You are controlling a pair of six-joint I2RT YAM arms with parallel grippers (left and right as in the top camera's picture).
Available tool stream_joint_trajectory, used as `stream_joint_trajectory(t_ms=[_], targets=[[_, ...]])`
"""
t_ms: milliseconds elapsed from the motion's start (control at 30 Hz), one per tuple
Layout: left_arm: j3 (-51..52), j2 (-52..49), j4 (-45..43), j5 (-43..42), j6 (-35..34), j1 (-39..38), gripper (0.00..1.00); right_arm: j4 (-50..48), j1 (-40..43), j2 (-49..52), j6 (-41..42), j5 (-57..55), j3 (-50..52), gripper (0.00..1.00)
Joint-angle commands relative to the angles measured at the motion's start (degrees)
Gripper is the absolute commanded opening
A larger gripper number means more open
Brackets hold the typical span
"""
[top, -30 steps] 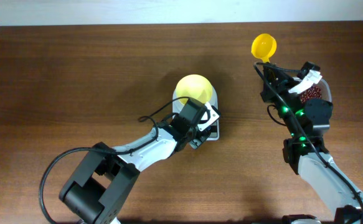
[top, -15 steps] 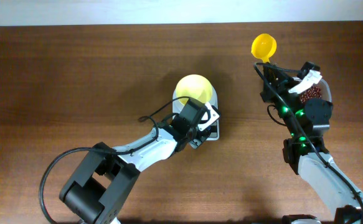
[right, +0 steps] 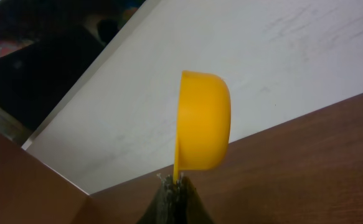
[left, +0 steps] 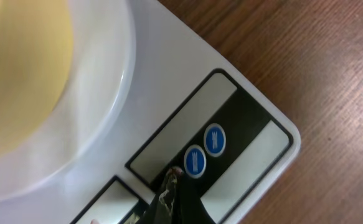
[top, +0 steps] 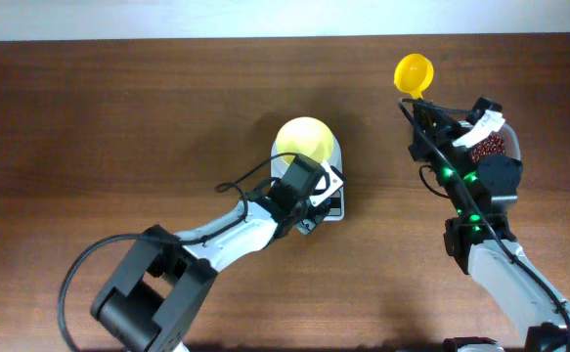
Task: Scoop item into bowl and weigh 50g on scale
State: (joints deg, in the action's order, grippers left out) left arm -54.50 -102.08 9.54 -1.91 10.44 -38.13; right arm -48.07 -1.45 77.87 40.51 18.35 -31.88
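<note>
My left gripper (left: 174, 186) is fully closed and holds nothing. In the left wrist view its dark tip is at the bottom centre of the frame, pressing down on the front panel of the scale (left: 187, 87), touching or almost touching the lower one of the two blue buttons (left: 195, 160), beside the grey display (left: 181, 130). I judge that this is the step of switching on or zeroing the scale, with the bowl (left: 19, 74) already standing on its platform at the upper left. In the overhead view the bowl (top: 304, 139) sits in the middle of the frame and I see no beans inside it. Farther away, my right gripper (right: 175, 185) is closed tightly on the thin handle of the yellow scoop (right: 203, 121), which points up and away from me and looks empty; from above it is at the upper right of the frame. The beans (top: 488, 147) lie in a clear tub (top: 512, 147) at the right edge, partly hidden under my right arm. For the next move I think the left tip must lift off the panel so that it adds no weight, and then the right arm must turn the scoop down into the beans.
</note>
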Motion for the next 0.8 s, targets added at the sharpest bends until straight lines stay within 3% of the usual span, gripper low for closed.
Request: stream_joint_trajectory(t_ms=[0, 200, 400, 467, 500, 533, 567, 600, 767], targets=[[0.35, 8.35, 1.77, 0.2, -0.48, 0.33, 0.0, -0.33, 0.35, 0.2, -0.2, 1.03, -0.61, 0.04], [0.31, 24.17, 9.18, -0.28, -0.5, 3.96, 0.0, -0.33, 0.35, 0.2, -0.2, 1.03, -0.61, 0.04], [0.31, 34.53, 19.34, -7.52, -0.5, 15.76, 0.02, -0.33, 0.35, 0.2, 0.04, 2.73, -0.61, 0.04], [0.31, 35.95, 23.5, -12.31, -0.5, 18.97, 0.14, -0.33, 0.35, 0.2, 0.02, 3.17, -0.61, 0.04], [0.31, 36.57, 25.99, -13.62, -0.52, 19.74, 0.3, -0.35, 0.35, 0.2, 0.04, 3.82, -0.61, 0.04], [0.31, 37.0, 27.91, -13.57, -0.52, 19.82, 0.49, -0.33, 0.35, 0.2, 0.24, 4.42, -0.61, 0.04], [0.31, 37.24, 29.92, -13.55, -0.5, 19.82, 0.88, -0.35, 0.35, 0.2, 0.24, 5.05, -0.61, 0.04], [0.31, 37.2, 31.17, -13.44, -0.5, 19.82, 0.99, -0.33, 0.35, 0.2, 0.22, 5.68, -0.61, 0.04], [0.31, 36.52, 32.98, -14.95, -1.86, 19.82, 0.99, -0.17, 0.35, 0.2, 0.24, 8.92, -0.61, 0.04]])
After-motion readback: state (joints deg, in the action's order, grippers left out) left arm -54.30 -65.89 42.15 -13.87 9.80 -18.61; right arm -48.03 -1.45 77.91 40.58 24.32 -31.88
